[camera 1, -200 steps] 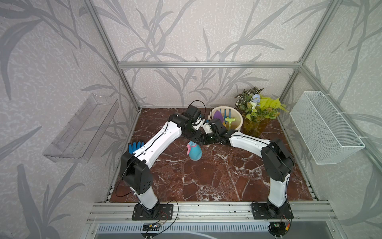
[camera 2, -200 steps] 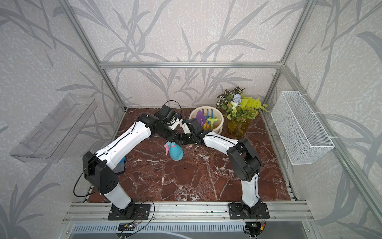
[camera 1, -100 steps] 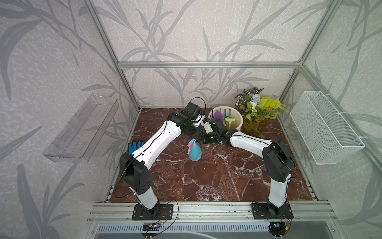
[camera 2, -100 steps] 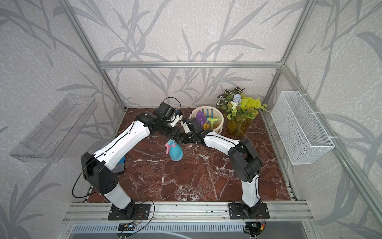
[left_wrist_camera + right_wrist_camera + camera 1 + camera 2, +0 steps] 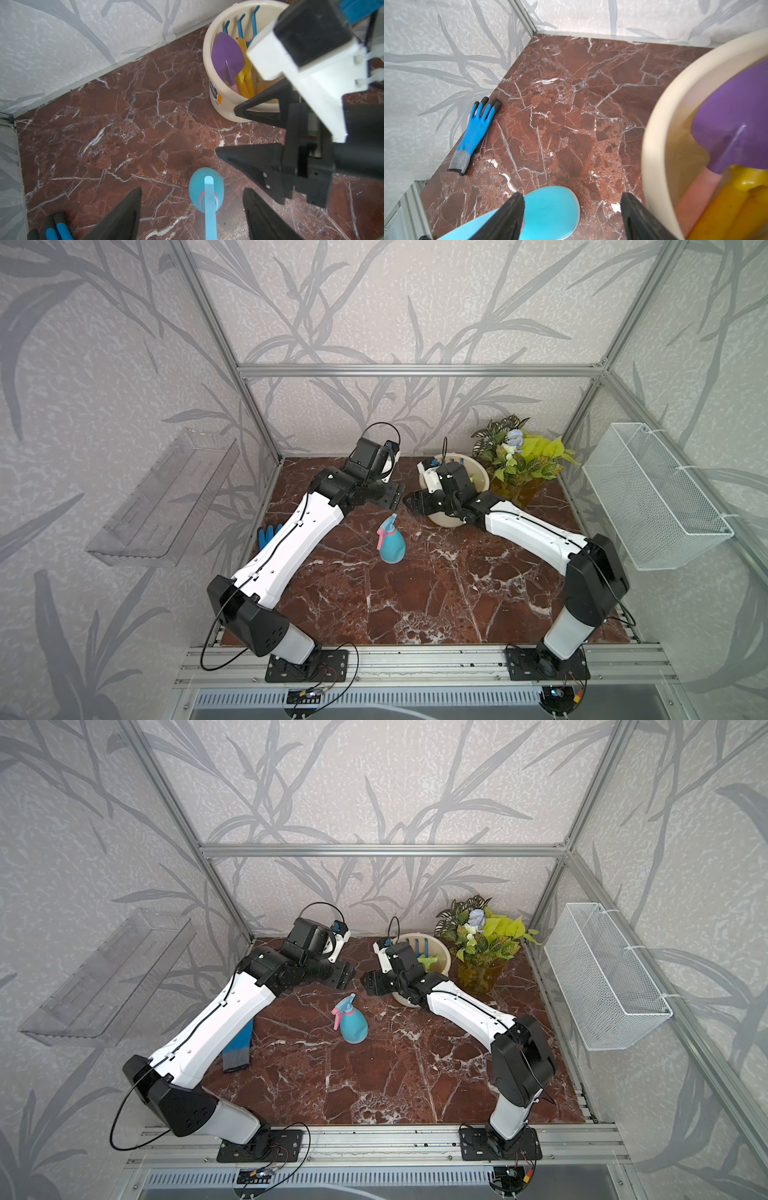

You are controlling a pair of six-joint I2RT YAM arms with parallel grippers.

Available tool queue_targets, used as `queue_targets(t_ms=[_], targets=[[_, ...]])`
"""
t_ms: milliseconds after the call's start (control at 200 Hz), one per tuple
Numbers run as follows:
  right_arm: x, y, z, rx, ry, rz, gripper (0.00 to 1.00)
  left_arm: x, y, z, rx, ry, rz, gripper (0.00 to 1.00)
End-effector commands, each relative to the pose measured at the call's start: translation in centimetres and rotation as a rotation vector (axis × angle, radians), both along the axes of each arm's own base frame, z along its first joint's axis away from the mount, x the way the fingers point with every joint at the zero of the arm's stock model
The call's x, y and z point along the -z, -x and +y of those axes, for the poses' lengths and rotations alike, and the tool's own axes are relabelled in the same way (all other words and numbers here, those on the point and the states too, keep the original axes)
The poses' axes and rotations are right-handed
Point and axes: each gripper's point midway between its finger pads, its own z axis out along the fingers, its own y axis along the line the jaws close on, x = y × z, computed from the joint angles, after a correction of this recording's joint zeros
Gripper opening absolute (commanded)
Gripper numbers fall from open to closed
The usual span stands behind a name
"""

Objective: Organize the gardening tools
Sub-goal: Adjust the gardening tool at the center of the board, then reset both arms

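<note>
I counted one spray bottle (image 5: 392,541), one blue glove (image 5: 477,126), one cream bucket (image 5: 224,104), one purple trowel (image 5: 226,54), one yellow shovel (image 5: 245,70), one blue fork (image 5: 253,25) and one green rake (image 5: 428,960).

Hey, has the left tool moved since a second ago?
Yes. The left tool has drawn back, away from the cream bucket, so a gap now shows between it and the right tool.
</note>
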Motion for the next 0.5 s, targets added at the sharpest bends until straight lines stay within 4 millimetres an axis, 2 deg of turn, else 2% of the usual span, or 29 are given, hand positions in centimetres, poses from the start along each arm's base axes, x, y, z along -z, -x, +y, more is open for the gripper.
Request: queue_targets(t_ms=[0, 70, 115, 265, 365, 445, 495], targets=[[-2.7, 0.4, -1.2, 0.009, 0.001, -0.056, 0.77, -0.5, -0.5, 1.2, -0.073, 0.006, -0.04, 0.82], [-4.0, 0.7, -2.0, 0.02, -0.005, -0.097, 0.77, -0.8, -0.6, 1.9, -0.113, 0.017, -0.07, 0.89], [-4.7, 1.1, -2.8, 0.033, 0.003, -0.123, 0.79, -0.8, -0.7, 2.6, -0.147, 0.032, -0.092, 0.99], [-6.9, 1.6, -8.0, 0.163, 0.082, -0.266, 0.9, -0.1, -0.9, 5.4, -0.266, 0.112, -0.194, 1.0], [-6.5, 1.6, -13.0, 0.297, 0.156, -0.336, 1.0, 1.7, -1.0, 8.6, -0.374, 0.142, -0.279, 1.0], [-5.6, 1.3, -17.1, 0.415, 0.194, -0.365, 0.99, 3.4, -1.0, 11.1, -0.458, 0.116, -0.349, 1.0], [-4.2, 1.3, -19.8, 0.49, 0.239, -0.385, 0.99, 4.4, -0.8, 12.7, -0.505, 0.085, -0.398, 1.0]])
